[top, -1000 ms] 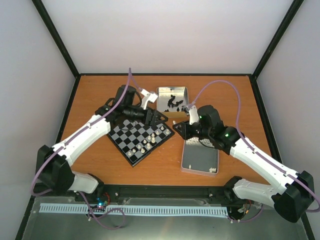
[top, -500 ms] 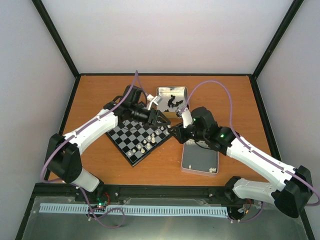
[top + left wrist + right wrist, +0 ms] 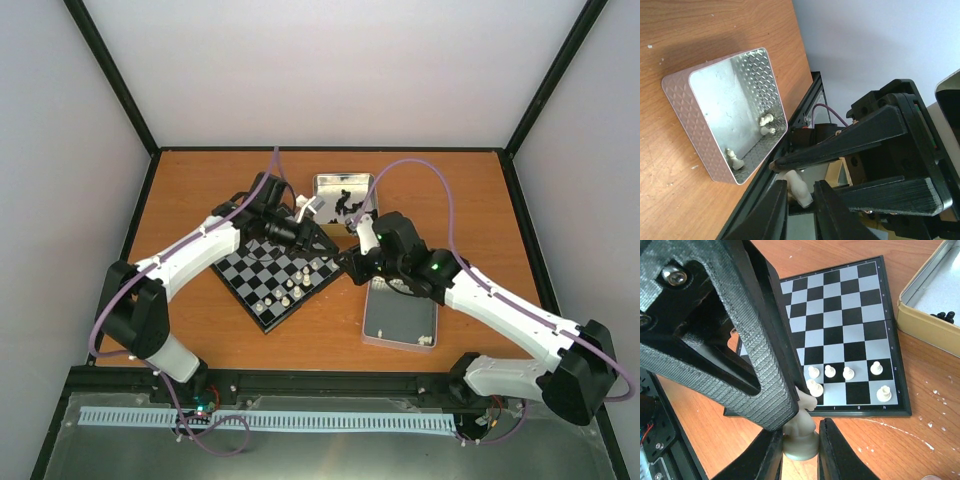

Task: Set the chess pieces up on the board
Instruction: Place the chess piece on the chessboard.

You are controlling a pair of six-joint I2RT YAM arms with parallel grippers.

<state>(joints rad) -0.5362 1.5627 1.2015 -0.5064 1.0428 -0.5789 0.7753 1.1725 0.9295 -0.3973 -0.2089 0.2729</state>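
Observation:
A cream-white knight [image 3: 801, 435] hangs above the table just off the board's [image 3: 283, 275] right corner, held from both sides. My right gripper [image 3: 800, 454] is shut on its base. My left gripper [image 3: 800, 200] is shut on its upper part [image 3: 799, 186], and its fingers cross the right ones. In the top view the left gripper [image 3: 335, 232] and right gripper [image 3: 350, 252] meet tip to tip. Several white chess pieces [image 3: 830, 371] stand in the board's [image 3: 850, 315] two near rows.
A metal tin [image 3: 345, 188] at the back holds black chessmen [image 3: 945, 316]. A second tin [image 3: 400, 318], right of the board, holds three white pieces [image 3: 765, 120]. Black frame rails edge the orange table.
My left arm swung right from the board's far side to the right gripper, and its jaws closed on the knight. The right arm shifted slightly left while keeping its grip.

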